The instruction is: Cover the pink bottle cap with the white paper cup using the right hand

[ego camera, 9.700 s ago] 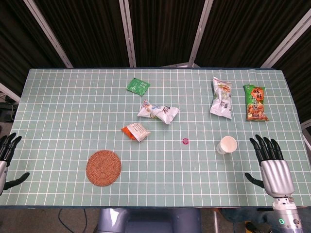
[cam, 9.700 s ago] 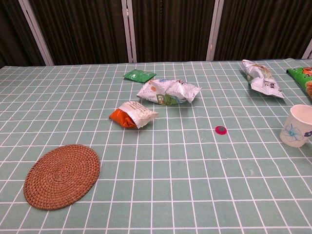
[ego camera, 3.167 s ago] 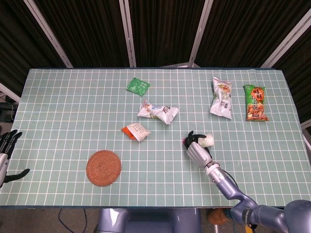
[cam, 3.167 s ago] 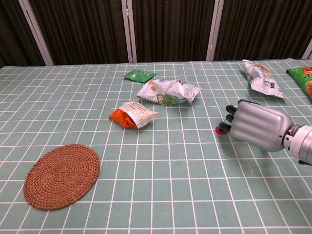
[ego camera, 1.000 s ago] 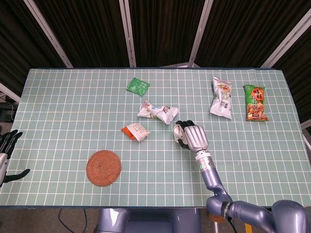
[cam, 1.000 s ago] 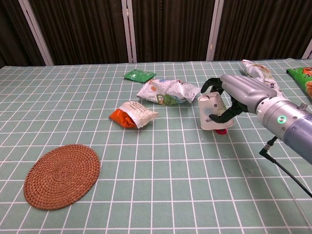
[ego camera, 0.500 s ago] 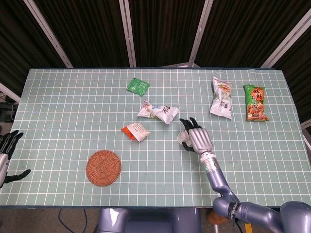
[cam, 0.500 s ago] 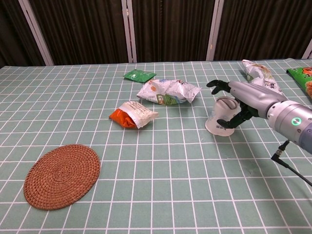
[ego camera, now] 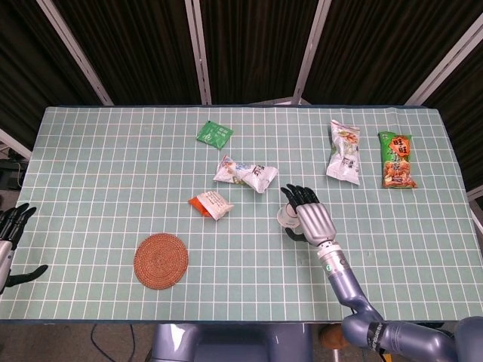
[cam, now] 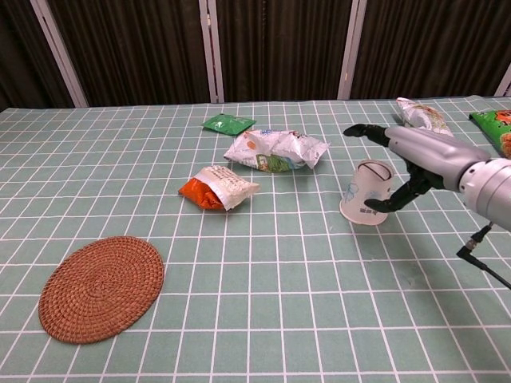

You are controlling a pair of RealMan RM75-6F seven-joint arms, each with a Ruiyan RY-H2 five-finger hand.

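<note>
Resting upside down on the bench [cam: 263, 303], the paper cup [cam: 366, 191] apparently hides the cap; the right hand [cam: 415, 159], fingers [cam: 361, 129] spread and empty, could tip it by brushing past.

A table [ego camera: 106, 173] with a green, white-gridded cloth stands before dark pleated curtains [ego camera: 249, 45] crossed by pale metal bars [cam: 209, 48].

matt paper cup [cam: 366, 193], woven coaster [cam: 101, 287]

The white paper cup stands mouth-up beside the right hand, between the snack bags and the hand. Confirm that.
Not mouth-up: in the chest view the white paper cup sits inverted, mouth down on the table, base up. It is beside the right hand.
</note>
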